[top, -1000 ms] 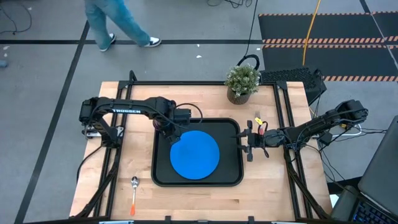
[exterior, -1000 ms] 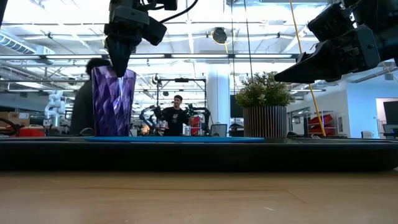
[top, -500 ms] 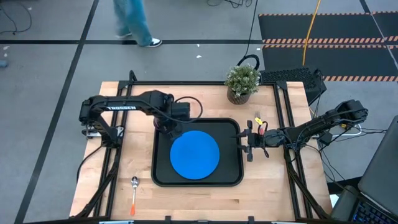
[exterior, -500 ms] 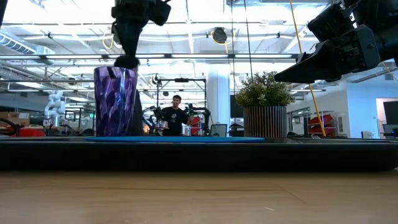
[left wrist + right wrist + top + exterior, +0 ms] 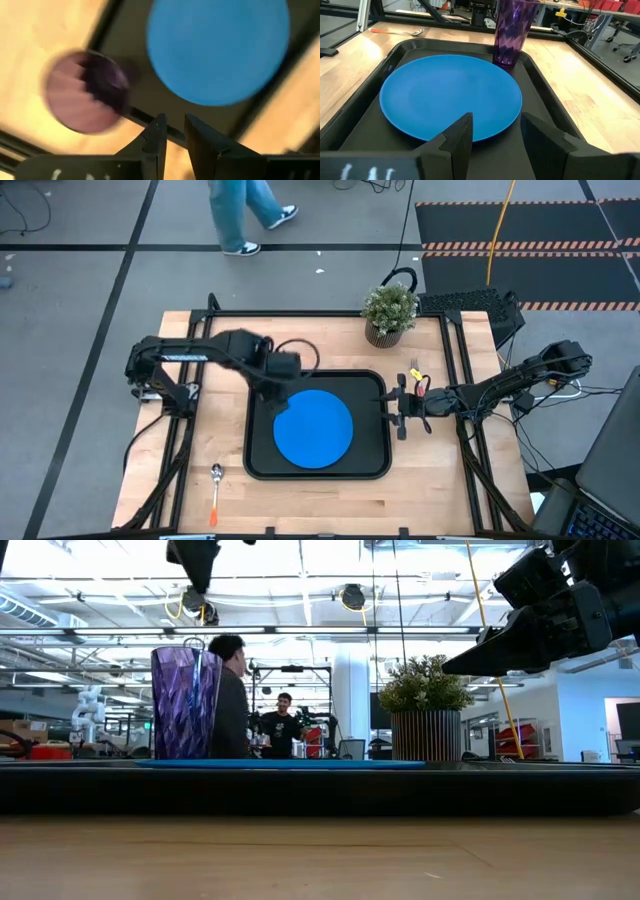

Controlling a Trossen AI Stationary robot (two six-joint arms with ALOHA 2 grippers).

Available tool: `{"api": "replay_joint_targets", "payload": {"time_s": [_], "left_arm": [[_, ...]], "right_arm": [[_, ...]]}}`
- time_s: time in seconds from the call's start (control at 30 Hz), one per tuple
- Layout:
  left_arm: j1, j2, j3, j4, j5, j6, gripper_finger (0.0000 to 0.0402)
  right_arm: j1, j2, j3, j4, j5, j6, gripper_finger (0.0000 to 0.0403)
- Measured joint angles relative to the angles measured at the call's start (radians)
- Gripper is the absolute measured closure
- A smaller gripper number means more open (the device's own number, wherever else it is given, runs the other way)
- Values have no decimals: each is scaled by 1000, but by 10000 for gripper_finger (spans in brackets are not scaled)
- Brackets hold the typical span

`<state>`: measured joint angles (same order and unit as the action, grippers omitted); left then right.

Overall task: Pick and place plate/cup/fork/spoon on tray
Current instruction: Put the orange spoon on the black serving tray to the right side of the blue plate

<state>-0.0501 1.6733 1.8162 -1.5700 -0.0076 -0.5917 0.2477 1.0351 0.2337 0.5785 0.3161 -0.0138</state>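
High view showed us the spoon (image 5: 215,487) lying on the table (image 5: 180,490) well off from both grippers, outside the tray (image 5: 262,465), while the left gripper (image 5: 272,385) hung above the cup (image 5: 185,703), clear of it, its fingers a narrow gap apart and holding nothing. The cup stood upright in the tray's corner just beneath that gripper, beside the plate (image 5: 313,428). Farther right we found the right gripper (image 5: 401,408) at the tray's edge, jaws parted and empty, the plate just ahead of it.
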Motion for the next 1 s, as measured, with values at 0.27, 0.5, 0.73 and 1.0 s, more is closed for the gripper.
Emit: {"api": "replay_joint_targets", "payload": {"time_s": [0.27, 0.5, 0.73, 1.0], "left_arm": [[-186, -15, 0, 3, -26, -281, 329], [-290, -10, 0, 0, -85, -491, 329], [-424, -11, -42, 1, -63, -809, 330], [-645, -11, -207, 196, 42, -1273, 330]], "right_arm": [[0, 0, 0, -7, 26, 3, 245], [2, 0, 0, -26, 47, 81, 245], [45, 0, 0, -173, 31, 214, 245], [105, 0, -12, -224, -62, 277, 245]]}}
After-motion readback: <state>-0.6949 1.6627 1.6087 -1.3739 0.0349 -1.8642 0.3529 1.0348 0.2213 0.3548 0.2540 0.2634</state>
